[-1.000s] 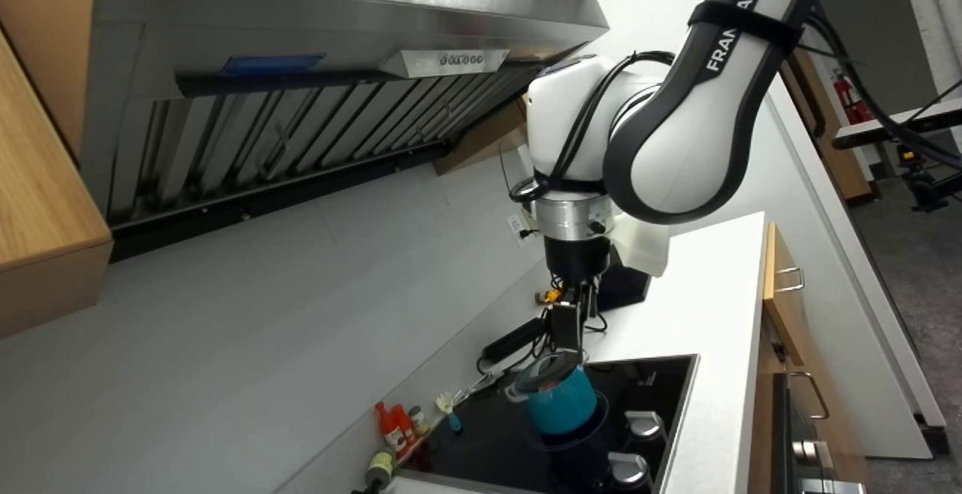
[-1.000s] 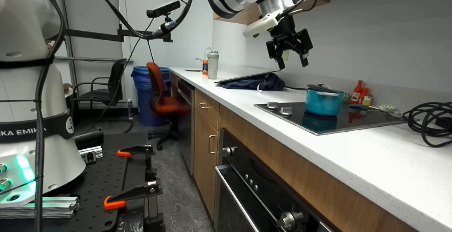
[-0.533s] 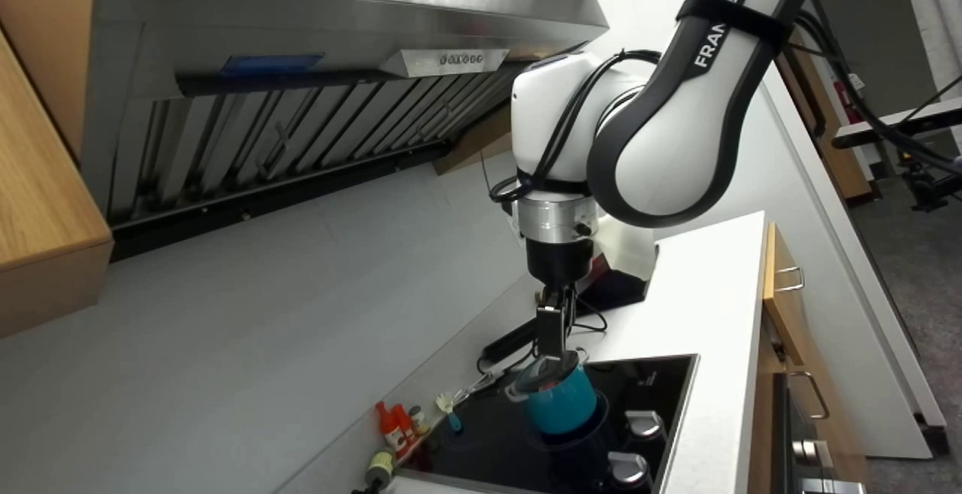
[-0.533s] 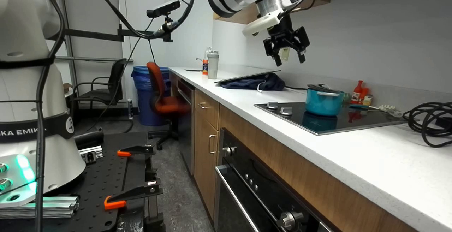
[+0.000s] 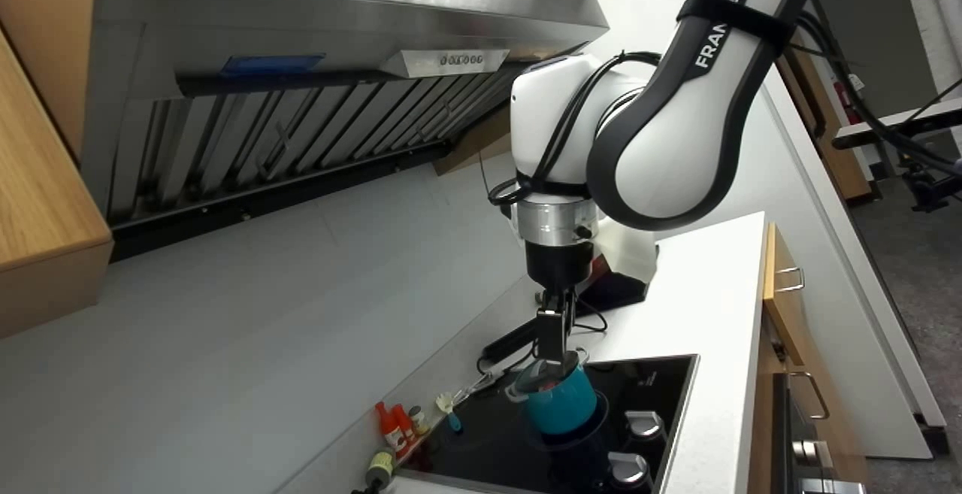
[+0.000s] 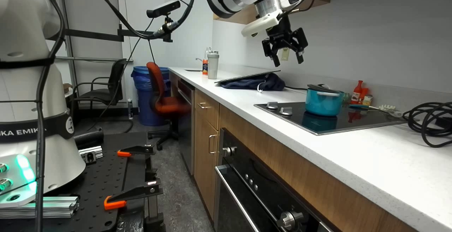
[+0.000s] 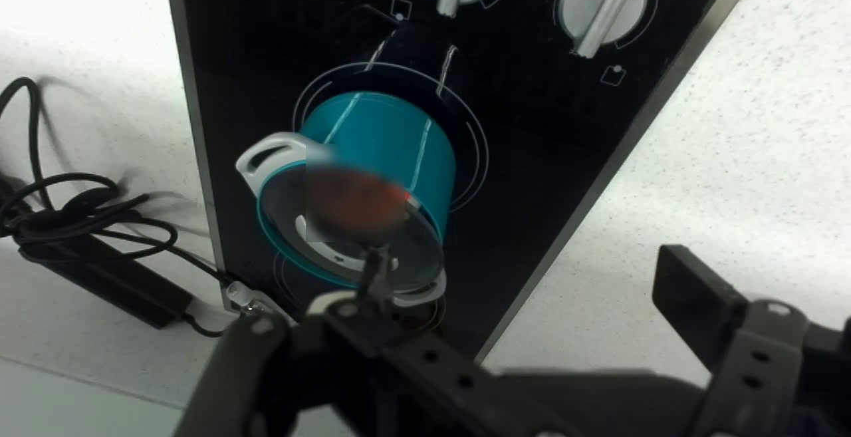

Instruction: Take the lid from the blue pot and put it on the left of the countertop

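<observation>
The blue pot [image 5: 565,407] stands on the black cooktop; it also shows in an exterior view [image 6: 323,103] and in the wrist view [image 7: 425,151]. Its dark see-through lid [image 7: 419,251] sits on top, also visible in both exterior views [image 5: 535,378] [image 6: 313,87]. In the wrist view part of the lid is blurred and reddish. My gripper [image 6: 288,63] is open and empty, high above the countertop [image 6: 374,158] and apart from the pot. In the wrist view the fingers of the gripper [image 7: 524,251] are wide apart, and one finger overlaps the lid's picture.
The cooktop [image 6: 356,120] has knobs [image 7: 602,8]. Red bottles [image 6: 356,92] and utensils stand by the wall. Coiled black cable [image 6: 429,119] lies at the countertop's end. A dark cloth with a flat panel [image 6: 252,82] lies beyond the cooktop. The range hood [image 5: 338,50] hangs above.
The arm and open gripper have moved a little left in both exterior views and slightly up in one, mostly before half a second ago. The pot and lid have not moved.
</observation>
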You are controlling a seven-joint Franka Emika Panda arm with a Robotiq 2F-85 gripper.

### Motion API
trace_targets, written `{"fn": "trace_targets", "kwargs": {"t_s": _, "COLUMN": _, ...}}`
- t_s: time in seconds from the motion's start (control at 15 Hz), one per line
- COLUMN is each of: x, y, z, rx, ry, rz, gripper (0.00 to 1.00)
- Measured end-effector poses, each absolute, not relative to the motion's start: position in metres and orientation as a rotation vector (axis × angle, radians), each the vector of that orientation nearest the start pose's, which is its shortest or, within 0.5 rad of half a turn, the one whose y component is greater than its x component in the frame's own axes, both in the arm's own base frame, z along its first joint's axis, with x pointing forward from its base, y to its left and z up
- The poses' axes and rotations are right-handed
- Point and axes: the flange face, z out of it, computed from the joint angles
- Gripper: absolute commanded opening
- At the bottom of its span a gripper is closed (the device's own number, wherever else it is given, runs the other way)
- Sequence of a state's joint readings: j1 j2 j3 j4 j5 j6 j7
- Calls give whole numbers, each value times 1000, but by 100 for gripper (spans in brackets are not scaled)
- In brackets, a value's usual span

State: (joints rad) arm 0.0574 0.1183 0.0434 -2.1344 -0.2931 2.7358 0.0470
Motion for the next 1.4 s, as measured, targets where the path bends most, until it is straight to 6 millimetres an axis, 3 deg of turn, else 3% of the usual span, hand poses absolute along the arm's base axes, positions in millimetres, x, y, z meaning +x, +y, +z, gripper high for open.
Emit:
{"fn": "trace_targets", "kwargs": {"t_s": 0.33, "x": 599, "y": 56, "z": 389, "rx": -3166, "ry": -413, "rz": -764, "gripper": 100}}
{"fn": "trace_targets", "kwargs": {"t_s": 0.87, "x": 642, "y": 11, "z": 378, "rx": -3190, "ry": -125, "rz": -813, "gripper": 100}}
{"fn": "trace_targets", "kwargs": {"t_s": 1.4, "x": 677, "y": 18, "z": 366, "rx": -3158, "ry": 193, "rz": -879, "gripper": 100}}
